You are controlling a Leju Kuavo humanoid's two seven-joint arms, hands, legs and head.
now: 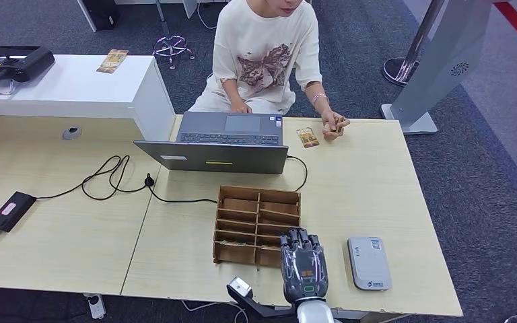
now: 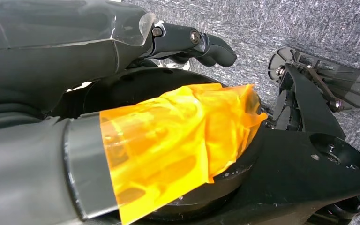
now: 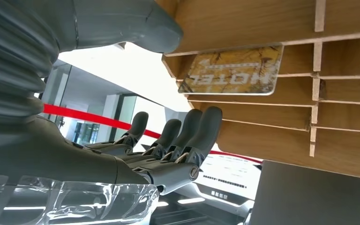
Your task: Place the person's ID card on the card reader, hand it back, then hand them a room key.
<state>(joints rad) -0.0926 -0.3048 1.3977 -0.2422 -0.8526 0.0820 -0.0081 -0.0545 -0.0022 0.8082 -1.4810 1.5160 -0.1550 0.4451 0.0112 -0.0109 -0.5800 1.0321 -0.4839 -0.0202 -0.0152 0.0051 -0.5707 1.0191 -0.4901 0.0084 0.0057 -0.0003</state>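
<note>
My right hand [image 1: 303, 266] hovers over the front right corner of the wooden card rack [image 1: 258, 225], fingers stretched out and apart, holding nothing. In the right wrist view that right hand [image 3: 168, 145] lies just under the rack [image 3: 272, 122], where a room key card [image 3: 232, 70] printed HOTEL sits in a slot. The white card reader [image 1: 369, 262] lies on the table right of my hand. A brown ID card [image 1: 307, 138] lies on the far side of the table, beside the person's hand. My left hand [image 2: 168, 40] hangs over the floor, holding nothing.
A person sits behind an open laptop [image 1: 222, 138] at the table's far edge. A black cable [image 1: 114, 178] and a black box [image 1: 11, 210] lie to the left. Another card [image 1: 112, 60] and a black device [image 1: 13, 62] rest on the white counter.
</note>
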